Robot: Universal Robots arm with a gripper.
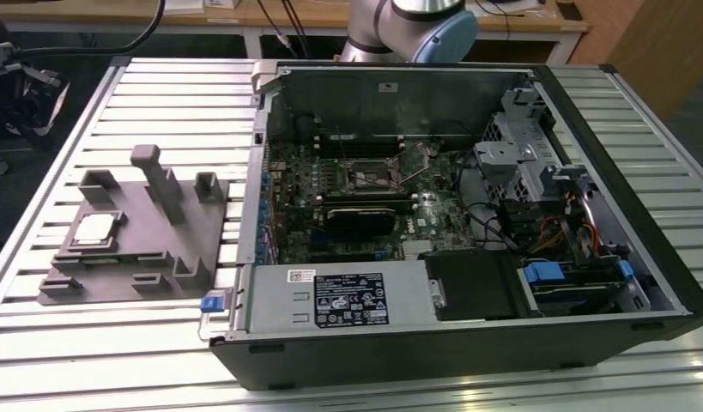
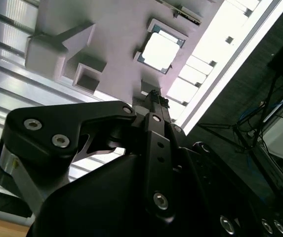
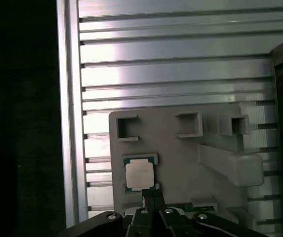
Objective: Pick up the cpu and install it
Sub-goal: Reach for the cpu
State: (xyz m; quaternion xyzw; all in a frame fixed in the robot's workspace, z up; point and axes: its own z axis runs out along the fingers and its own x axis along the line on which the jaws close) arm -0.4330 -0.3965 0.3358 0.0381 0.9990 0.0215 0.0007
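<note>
The cpu [image 1: 96, 227] is a small square chip with a pale silver top, lying flat in a recess of the grey moulded tray [image 1: 156, 249] on the exterior view's left. Both wrist views look down on the cpu [image 3: 140, 174] [image 2: 159, 51] from well above. My gripper [image 3: 151, 194] [image 2: 155, 95] hangs over the tray [image 3: 181, 153] close beside the chip. Its two black fingers are pressed together with nothing between them. The metal-framed socket [image 1: 368, 178] sits on the motherboard inside the open computer case [image 1: 466, 215].
The tray's upright blocks [image 1: 156, 176] rise close to the chip. The slatted aluminium table [image 1: 179, 94] runs around tray and case. Drive cages and cables [image 1: 546, 197] crowd the case on the exterior view's right. The arm's base [image 1: 409, 26] stands behind the case.
</note>
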